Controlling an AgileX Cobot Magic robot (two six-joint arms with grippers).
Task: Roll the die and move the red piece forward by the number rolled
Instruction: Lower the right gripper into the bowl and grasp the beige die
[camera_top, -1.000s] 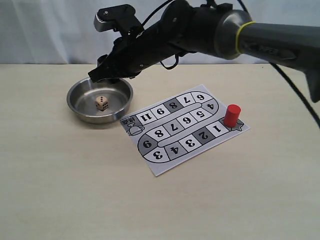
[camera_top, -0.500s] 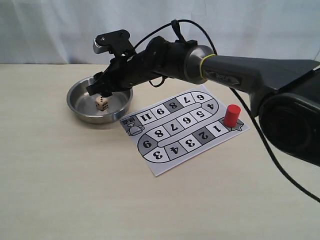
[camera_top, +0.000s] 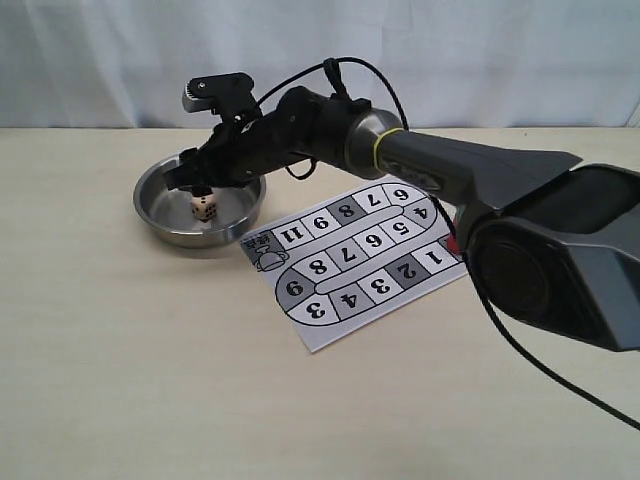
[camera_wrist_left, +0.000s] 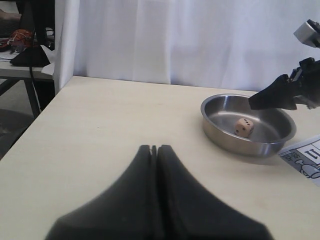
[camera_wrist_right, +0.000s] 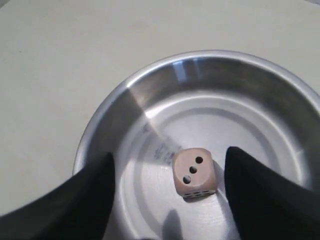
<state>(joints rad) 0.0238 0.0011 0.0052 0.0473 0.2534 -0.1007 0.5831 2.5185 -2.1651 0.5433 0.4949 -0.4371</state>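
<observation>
We see the small beige wooden die (camera_wrist_right: 194, 172) flat in the round steel bowl (camera_wrist_right: 125, 100), three pips up; right gripper (camera_wrist_right: 170, 155) gapes above it, left gripper (camera_wrist_left: 154, 150) clenched.

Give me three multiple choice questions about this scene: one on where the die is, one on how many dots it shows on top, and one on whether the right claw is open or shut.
1. Where is the die?
A on the game board
B in the metal bowl
C on the bare table

2. How many dots show on its upper face?
A one
B six
C three

3. How is the right claw?
A open
B shut on the die
C shut on nothing

Answers:
1 B, it lies on the bowl's floor.
2 C, three dots run diagonally in the right wrist view.
3 A, its fingers stand apart on either side of the die.
</observation>
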